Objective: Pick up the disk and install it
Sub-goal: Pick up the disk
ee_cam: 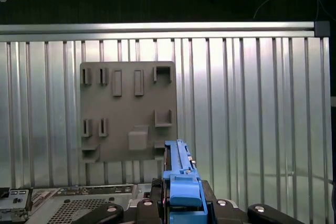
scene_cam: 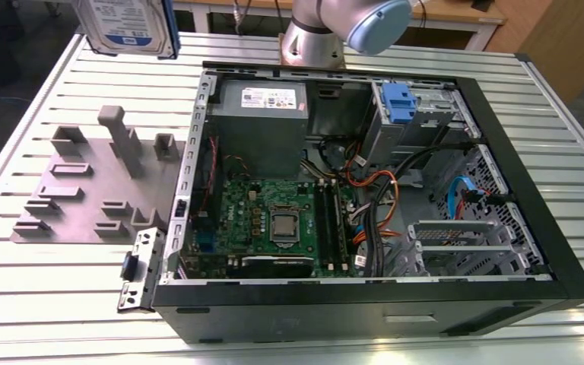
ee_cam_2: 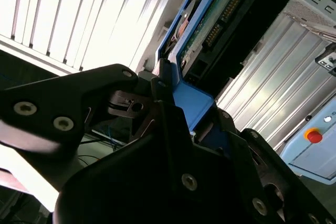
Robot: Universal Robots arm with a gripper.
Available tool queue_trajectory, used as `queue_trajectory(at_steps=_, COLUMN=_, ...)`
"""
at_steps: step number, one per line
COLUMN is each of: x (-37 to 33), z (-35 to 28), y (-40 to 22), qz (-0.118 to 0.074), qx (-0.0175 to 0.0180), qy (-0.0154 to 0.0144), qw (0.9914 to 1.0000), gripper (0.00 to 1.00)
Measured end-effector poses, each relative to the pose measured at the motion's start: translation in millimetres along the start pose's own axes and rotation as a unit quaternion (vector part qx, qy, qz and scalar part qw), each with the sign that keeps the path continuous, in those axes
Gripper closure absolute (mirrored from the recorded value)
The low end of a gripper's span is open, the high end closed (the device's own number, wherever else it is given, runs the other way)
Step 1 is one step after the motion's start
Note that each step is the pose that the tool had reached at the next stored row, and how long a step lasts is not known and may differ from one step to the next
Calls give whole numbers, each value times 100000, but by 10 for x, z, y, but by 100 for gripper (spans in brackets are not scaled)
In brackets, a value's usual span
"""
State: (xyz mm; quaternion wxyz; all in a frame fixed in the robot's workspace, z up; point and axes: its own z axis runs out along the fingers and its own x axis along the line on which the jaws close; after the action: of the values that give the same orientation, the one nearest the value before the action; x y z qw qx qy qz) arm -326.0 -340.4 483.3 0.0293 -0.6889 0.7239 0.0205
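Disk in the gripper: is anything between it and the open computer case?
Nothing visible does. The gripper holds the disk above the table, to the exterior view's left of the computer case, whose side is open. The grey fixture plate lies low on the table beside the case.

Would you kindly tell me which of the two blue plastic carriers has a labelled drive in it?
The one clamped in the gripper, framing the disk with its white-and-blue label; the blue bracket inside the computer case shows no labelled drive.
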Motion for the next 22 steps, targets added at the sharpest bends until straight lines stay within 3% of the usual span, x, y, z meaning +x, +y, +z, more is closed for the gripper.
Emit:
queue_trajectory(at_steps=12, x=-15, z=5, y=-307, qz=-2, qx=2, qy=-4, qw=100000, gripper=63)
queue_trajectory(at_steps=18, x=-16, z=5, y=-326, qz=3, qx=4, qy=-1, qw=100000, gripper=63)
queue_trajectory(at_steps=22, x=7, z=4, y=-328, qz=-6, qx=11, qy=156, qw=100000, gripper=63)
